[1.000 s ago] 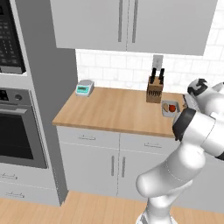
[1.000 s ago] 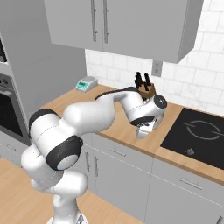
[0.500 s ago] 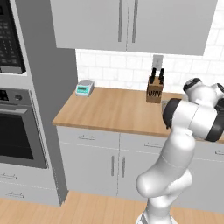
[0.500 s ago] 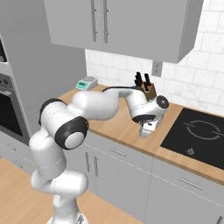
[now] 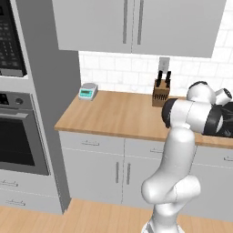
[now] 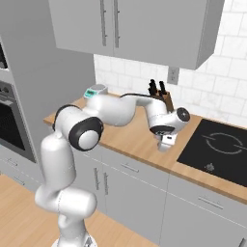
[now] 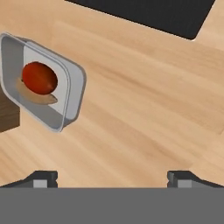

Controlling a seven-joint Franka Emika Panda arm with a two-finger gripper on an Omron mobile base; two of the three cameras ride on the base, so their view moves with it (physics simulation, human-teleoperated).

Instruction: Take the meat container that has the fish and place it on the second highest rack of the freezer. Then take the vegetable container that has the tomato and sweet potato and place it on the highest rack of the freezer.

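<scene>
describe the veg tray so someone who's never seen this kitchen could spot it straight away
Start at the wooden counter beside the black cooktop. In the hand view, the tray lies on that counter at the left, next to a dark brown block, apart from the open claw. It is a shallow grey tray with rounded corners holding a red tomato over an orange-brown sweet potato.

The arm bends over the counter (image 6: 130, 140), its gripper (image 6: 166, 143) hanging between knife block (image 6: 161, 96) and cooktop (image 6: 217, 149).
</scene>
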